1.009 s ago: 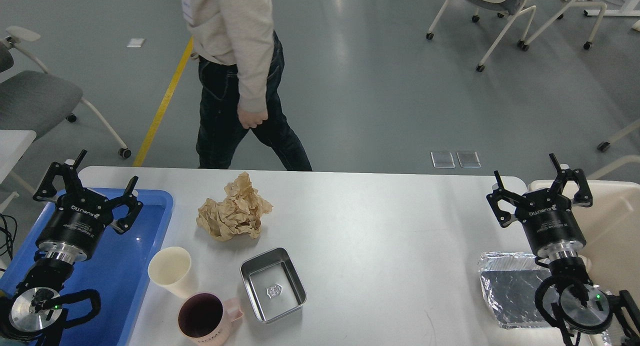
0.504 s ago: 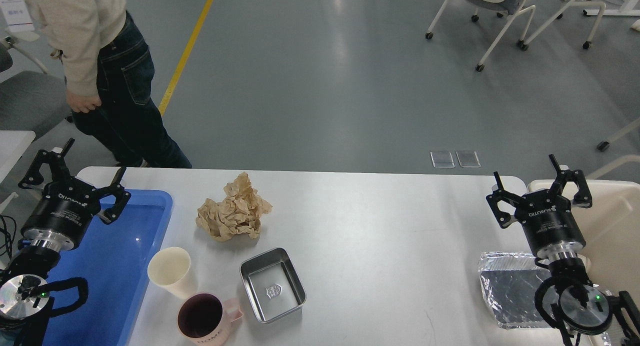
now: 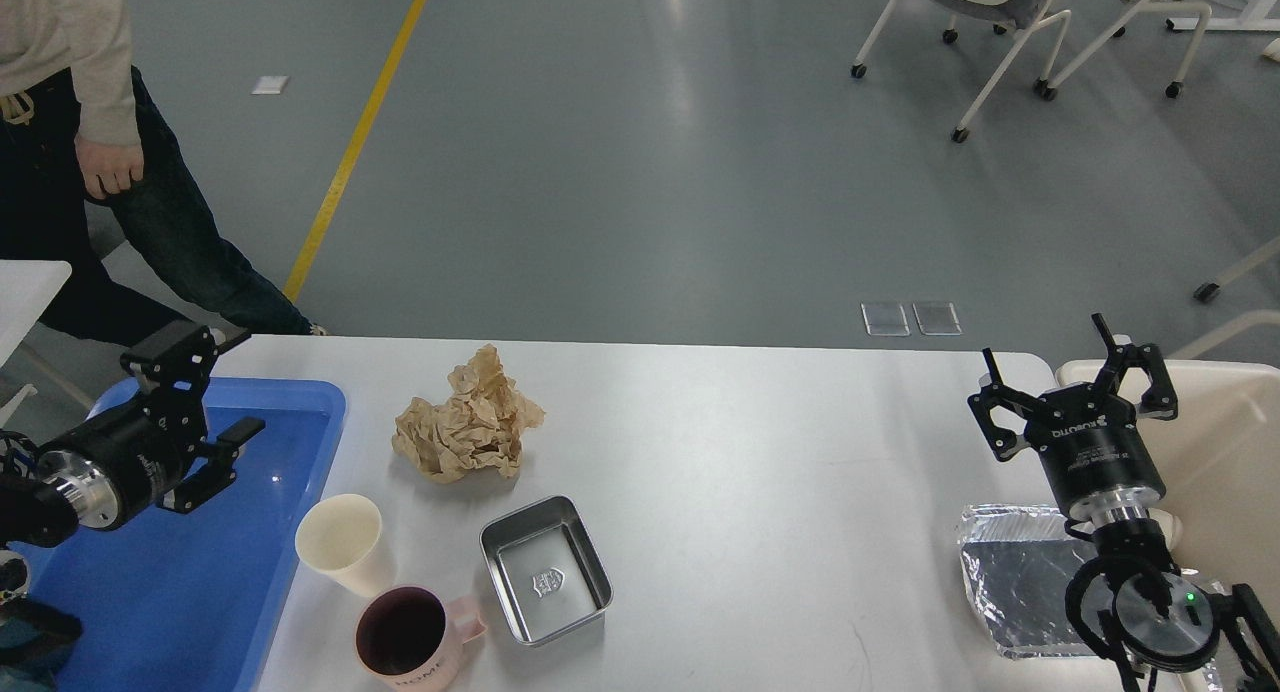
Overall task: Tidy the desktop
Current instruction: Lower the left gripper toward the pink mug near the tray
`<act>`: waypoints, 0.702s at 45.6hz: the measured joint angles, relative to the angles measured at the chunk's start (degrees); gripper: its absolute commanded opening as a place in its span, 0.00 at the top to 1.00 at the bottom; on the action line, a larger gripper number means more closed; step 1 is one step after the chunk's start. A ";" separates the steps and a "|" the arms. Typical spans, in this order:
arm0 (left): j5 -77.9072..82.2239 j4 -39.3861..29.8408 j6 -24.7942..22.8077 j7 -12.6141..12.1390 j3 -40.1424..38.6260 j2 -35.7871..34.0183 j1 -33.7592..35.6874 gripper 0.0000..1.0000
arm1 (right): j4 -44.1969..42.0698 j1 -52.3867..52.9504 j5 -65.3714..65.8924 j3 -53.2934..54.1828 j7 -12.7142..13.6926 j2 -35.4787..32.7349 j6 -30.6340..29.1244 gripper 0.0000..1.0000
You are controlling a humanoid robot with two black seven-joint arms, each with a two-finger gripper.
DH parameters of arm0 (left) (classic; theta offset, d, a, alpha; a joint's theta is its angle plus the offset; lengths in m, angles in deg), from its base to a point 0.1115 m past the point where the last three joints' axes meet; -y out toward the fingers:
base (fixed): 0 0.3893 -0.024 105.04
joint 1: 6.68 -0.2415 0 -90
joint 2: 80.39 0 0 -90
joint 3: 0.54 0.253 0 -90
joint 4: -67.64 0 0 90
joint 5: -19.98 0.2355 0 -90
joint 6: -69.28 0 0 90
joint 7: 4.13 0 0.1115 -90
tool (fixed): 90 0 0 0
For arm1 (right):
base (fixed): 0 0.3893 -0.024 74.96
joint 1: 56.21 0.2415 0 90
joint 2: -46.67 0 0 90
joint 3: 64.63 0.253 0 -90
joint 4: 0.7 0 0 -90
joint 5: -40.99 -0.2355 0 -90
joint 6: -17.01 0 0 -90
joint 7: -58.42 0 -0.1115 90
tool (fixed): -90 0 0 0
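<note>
The white-grey desktop (image 3: 760, 472) fills the lower part of the head view. On it lie a crumpled ball of brown paper (image 3: 468, 424), a cream paper cup (image 3: 340, 542), a pink mug (image 3: 405, 637), a small steel tin (image 3: 545, 569) and a sheet of crumpled foil (image 3: 1020, 592). My left gripper (image 3: 240, 384) is open and empty, turned to point right over the far edge of the blue tray (image 3: 210, 582). My right gripper (image 3: 1065, 372) is open and empty above the desktop's right end, behind the foil.
A cream-coloured bin (image 3: 1235, 452) stands off the right end of the desktop. A person (image 3: 90, 162) stands on the floor beyond the far left corner. Wheeled chairs (image 3: 1000, 32) are far back right.
My left gripper has swung from pointing away to pointing right and dropped lower over the blue tray. The person has walked off to the left. The right gripper has barely shifted.
</note>
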 measured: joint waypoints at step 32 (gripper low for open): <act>14.28 -9.97 -10.07 0.42 6.98 -28.59 -0.17 0.03 | -0.87 1.83 0.60 -2.15 0.00 0.15 0.13 0.00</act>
